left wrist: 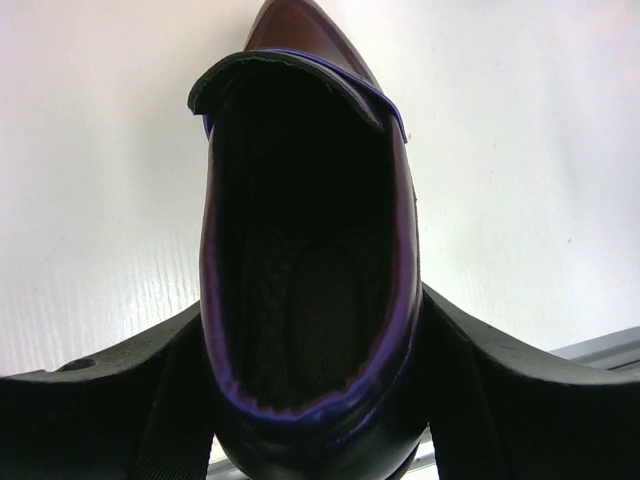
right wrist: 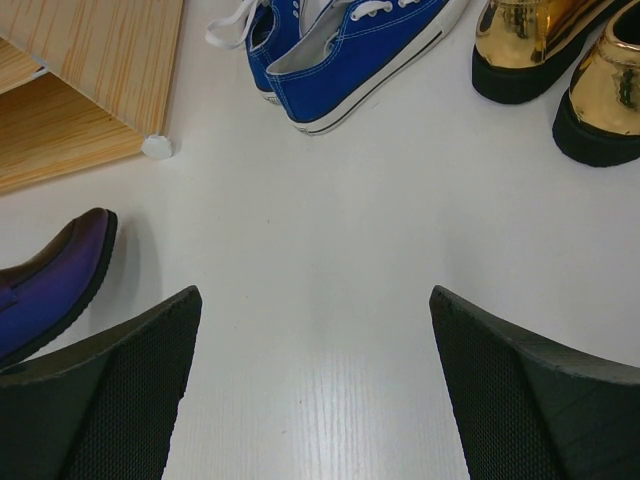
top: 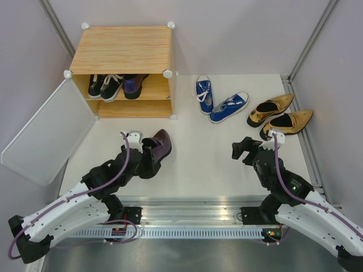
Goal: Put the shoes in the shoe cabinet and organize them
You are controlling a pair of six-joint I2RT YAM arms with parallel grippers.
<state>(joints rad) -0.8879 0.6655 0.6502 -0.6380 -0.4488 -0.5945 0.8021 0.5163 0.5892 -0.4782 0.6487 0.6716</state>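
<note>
My left gripper (top: 148,157) is shut on the heel end of a purple pointed heel (top: 159,145), toe pointing away toward the cabinet; the shoe fills the left wrist view (left wrist: 305,270). The wood-grain shoe cabinet (top: 125,51) stands at the back left with its pale door (top: 48,133) swung open. Its upper shelf holds the black sneakers (top: 105,86) and the other purple heel (top: 134,85). Two blue sneakers (top: 221,102) and two gold heels (top: 281,116) lie on the table to the right. My right gripper (top: 243,150) is open and empty over bare table (right wrist: 315,390).
The open door panel juts out at the left toward my left arm. Grey walls enclose the table at the back and sides. A metal rail (top: 187,215) runs along the near edge. The cabinet's lower shelf (top: 133,109) shows no shoes.
</note>
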